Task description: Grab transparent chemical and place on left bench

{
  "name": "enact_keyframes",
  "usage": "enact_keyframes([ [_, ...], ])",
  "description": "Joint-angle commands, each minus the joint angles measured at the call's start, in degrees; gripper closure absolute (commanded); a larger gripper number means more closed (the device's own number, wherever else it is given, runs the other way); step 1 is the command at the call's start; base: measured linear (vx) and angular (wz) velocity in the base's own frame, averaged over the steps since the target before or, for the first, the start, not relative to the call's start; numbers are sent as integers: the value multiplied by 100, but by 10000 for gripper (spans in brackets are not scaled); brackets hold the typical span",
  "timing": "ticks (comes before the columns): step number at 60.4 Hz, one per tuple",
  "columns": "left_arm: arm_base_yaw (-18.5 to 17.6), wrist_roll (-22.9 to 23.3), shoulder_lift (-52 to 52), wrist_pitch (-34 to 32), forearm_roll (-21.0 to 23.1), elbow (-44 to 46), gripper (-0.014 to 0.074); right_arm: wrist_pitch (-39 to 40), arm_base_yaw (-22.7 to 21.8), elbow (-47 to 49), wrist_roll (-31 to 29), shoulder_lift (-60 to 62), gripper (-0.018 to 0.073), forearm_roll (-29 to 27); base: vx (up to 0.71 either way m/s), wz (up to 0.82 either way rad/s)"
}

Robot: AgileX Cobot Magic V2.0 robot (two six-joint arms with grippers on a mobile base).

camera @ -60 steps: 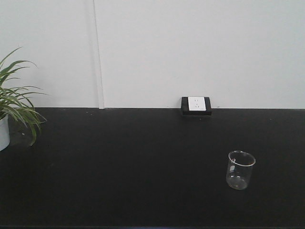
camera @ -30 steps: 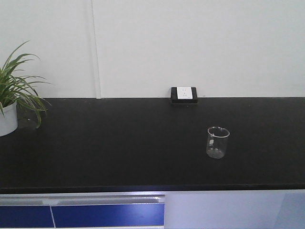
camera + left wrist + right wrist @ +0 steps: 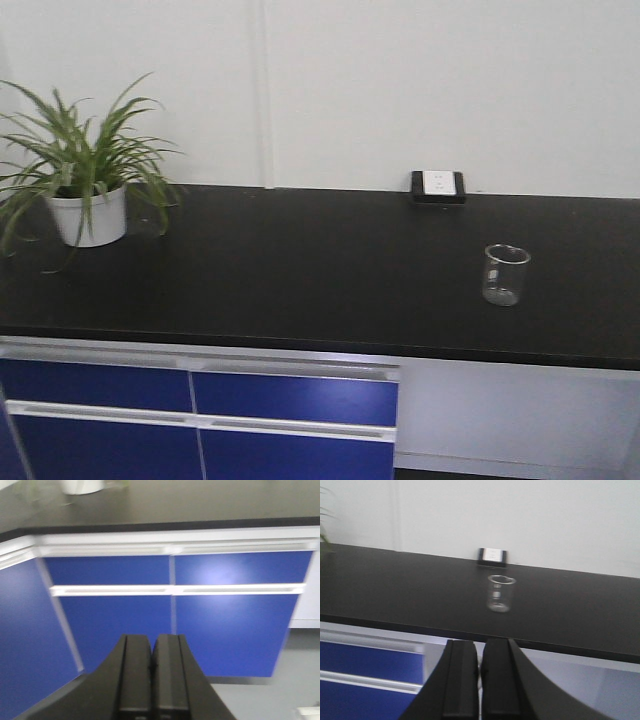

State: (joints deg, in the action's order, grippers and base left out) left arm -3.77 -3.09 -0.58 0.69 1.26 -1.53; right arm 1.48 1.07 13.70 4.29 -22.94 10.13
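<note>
The left wrist view is coming through smeared, with the white pot (image 3: 82, 486) being clipped at eleven o'clock and the left gripper (image 3: 152, 639) running off the edge at six. On the right wrist view the beaker (image 3: 500, 594) is reading soft, so I'm not making out its contents. The plant (image 3: 80, 168) is losing leaves at the front view's nine o'clock edge.

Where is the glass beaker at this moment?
In the front view the glass beaker stands upright on the right part of the black bench, in front of the wall socket, far from the potted plant.
</note>
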Motion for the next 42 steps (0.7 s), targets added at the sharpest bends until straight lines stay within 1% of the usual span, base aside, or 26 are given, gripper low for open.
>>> enact_keyframes([
  [1,-10,45,-110,-449,4,-93,600,451,-3,174,-9,-22,562,59,-15,55],
  [18,-10,45,-110,-449,4,-93,600,451,-3,174,-9,-22,562,59,-13,69],
  [42,-10,45,-110,-449,4,-93,600,465,-3,174,-9,-22,562,59,-9,93],
])
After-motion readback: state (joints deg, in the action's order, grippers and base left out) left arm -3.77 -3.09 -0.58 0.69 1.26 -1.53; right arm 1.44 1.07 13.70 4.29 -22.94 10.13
